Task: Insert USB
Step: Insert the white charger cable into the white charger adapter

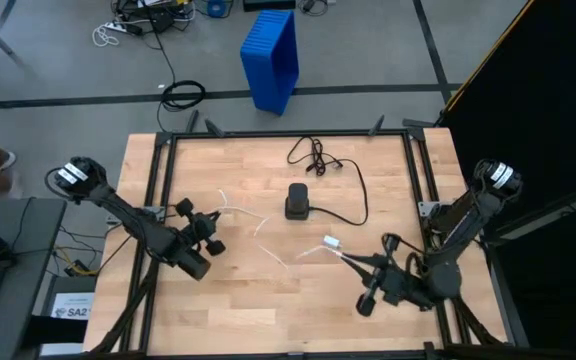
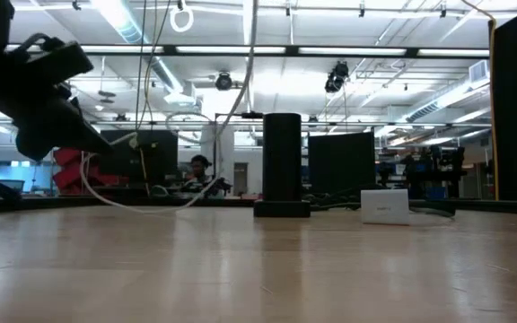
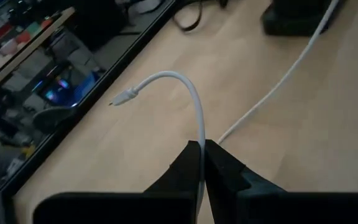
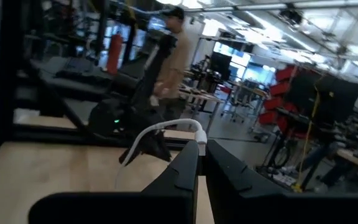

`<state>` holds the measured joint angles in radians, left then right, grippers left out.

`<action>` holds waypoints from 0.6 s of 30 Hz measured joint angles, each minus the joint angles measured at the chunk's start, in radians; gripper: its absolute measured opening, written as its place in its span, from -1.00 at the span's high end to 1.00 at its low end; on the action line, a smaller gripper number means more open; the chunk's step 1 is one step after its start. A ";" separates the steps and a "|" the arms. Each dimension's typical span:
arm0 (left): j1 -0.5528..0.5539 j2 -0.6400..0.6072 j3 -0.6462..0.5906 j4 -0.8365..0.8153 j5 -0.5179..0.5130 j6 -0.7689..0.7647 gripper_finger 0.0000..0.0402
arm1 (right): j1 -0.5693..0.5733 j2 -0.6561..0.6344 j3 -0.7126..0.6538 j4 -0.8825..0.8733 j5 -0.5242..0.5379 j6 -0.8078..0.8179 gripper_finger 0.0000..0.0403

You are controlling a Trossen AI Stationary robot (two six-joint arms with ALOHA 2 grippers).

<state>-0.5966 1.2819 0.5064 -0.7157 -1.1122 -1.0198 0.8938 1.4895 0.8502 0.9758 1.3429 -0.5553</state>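
Note:
The USB is a thin white cable (image 1: 268, 232) strung across the middle of the wooden table. My left gripper (image 1: 211, 222) is shut on it at the table's left, and its small plug end (image 3: 120, 99) arcs free past the fingertips. My right gripper (image 1: 353, 258), right of centre, is shut on the cable's other end. A small white block (image 1: 331, 242) lies just beside those fingers. The black box (image 1: 297, 201) stands upright mid-table between the two arms, with its black cord (image 1: 353, 190) trailing toward the far edge. My left gripper pinches the white cable (image 3: 201, 144) between its two fingers, a short way back from the plug end. The fingers slant down over the table. The free end curves up and over clear of the wood; the rest (image 3: 278, 74) runs on past the black box. My right gripper pinches the cable at its thicker end piece (image 4: 200, 140) between its two fingertips, which point about level. From there the cable (image 4: 157, 129) bends over and droops slack toward the table.
A black metal frame (image 1: 288, 134) borders the tabletop. The black cord ends in a small tangle (image 1: 313, 158) near the far edge. A blue bin (image 1: 271, 58) and floor cables lie beyond the table. A person (image 4: 176, 56) stands in the room behind.

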 joint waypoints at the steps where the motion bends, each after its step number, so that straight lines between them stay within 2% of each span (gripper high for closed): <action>1: 0.011 0.001 0.000 -0.014 0.001 -0.008 1.00 | -0.014 0.000 -0.016 0.032 -0.004 0.007 1.00; 6: 0.062 0.001 0.000 -0.070 0.033 -0.014 1.00 | -0.075 0.000 -0.114 0.255 -0.011 0.021 1.00; 11: 0.100 0.011 0.000 -0.116 0.057 -0.015 1.00 | -0.131 0.000 -0.268 0.550 -0.012 0.022 1.00; 14: 0.131 0.042 0.001 -0.169 0.067 -0.020 1.00 | -0.161 -0.037 -0.362 0.575 -0.036 0.128 1.00; 18: 0.180 0.097 0.024 -0.298 0.074 -0.058 1.00 | -0.189 -0.094 -0.451 0.577 -0.137 0.287 1.00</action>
<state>-0.4165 1.3786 0.5307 -1.0132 -1.0380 -1.0780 0.7052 1.3953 0.3989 1.5528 1.2057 -0.2685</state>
